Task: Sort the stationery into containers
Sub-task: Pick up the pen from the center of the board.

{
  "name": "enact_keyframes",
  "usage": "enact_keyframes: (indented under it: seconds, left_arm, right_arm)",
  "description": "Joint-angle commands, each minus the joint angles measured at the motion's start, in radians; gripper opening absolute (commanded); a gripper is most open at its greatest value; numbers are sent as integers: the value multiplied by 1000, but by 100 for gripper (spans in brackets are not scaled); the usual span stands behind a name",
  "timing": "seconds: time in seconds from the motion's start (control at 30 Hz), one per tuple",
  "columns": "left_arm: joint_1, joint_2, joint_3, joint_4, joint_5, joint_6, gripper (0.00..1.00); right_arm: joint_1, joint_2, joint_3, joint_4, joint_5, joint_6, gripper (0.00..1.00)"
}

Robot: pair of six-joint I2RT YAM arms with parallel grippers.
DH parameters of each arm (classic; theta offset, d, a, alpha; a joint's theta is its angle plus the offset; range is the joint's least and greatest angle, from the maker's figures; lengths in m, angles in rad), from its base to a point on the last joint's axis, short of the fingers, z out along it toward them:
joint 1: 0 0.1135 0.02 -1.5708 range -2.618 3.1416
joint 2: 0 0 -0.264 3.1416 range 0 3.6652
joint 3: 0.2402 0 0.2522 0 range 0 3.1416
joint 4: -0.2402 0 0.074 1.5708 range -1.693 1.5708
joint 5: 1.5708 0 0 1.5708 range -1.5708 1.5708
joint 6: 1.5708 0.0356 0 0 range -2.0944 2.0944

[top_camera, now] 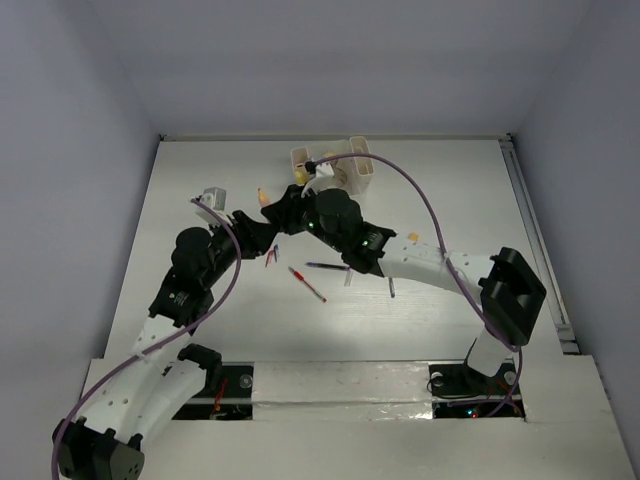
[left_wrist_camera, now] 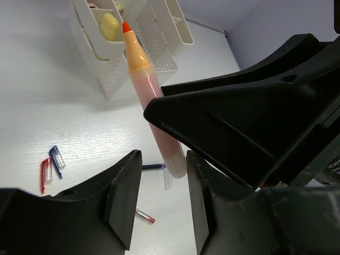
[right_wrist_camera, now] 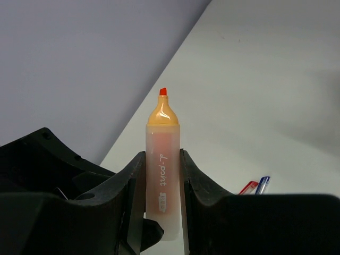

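Right gripper (right_wrist_camera: pixel 162 155) pinches an uncapped highlighter (right_wrist_camera: pixel 162 133) near the organizer (left_wrist_camera: pixel 122 71).
Left gripper (left_wrist_camera: pixel 163 155) straddles its butt end, gap on one side, probably to take it over.

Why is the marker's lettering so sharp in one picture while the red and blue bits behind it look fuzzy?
Right wrist view: focus sits on the near highlighter, so the red and blue pieces behind blur. Left wrist view: its own black fingers loom large. Top view: even light, mild sheen on the table.
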State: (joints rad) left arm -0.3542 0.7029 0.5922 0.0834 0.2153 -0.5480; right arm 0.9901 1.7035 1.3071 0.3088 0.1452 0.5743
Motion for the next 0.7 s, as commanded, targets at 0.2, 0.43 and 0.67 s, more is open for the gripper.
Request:
enact_keyframes:
  seconds: [0.2, 0.43, 0.67]
  left_arm:
    - [-42, 32, -29, 153, -48, -26, 23]
    - [-71, 7, -2, 116, -135, -4, 9]
    - [-94, 23, -20, 95, -206, -6, 26]
  right_arm:
    - [15, -65, -63, 107, -93, 82, 0]
    - [15, -108, -111, 115, -116, 107, 0]
    - [35, -166, -152, 113, -99, 93, 0]
